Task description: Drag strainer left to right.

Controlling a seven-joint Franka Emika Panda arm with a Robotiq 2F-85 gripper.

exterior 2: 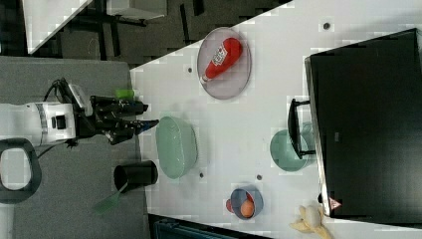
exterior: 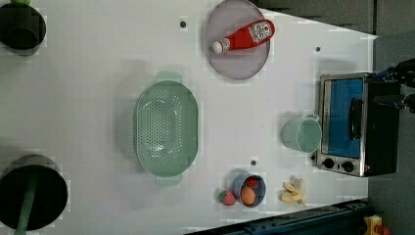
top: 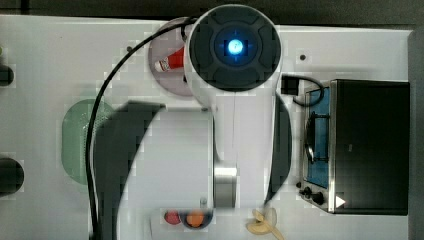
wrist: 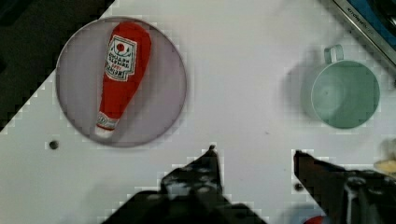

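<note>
So the pincer (wrist: 254, 156) hangs spread and empty, well apart from the strainer (exterior: 166, 128), looks like pre-approach; next it needs to drop onto its rim.

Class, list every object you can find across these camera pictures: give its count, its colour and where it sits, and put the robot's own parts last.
pale mint-green oblong plastic strainer: 1, mint green, middle of the white table.
round mint-green mug: 1, mint green, in front of the oven door.
red ketchup bottle: 1, red, lying on the plate.
round grey plate: 1, grey, near the table's far edge in the left view.
black toaster oven: 1, black and silver, the left view's right.
small blue bowl of toy fruit: 1, blue, beside the banana.
peeled banana: 1, pale yellow, near the oven.
black pots: 2, black, the left view's left.
pincer: 1, black, open, above the table.
</note>
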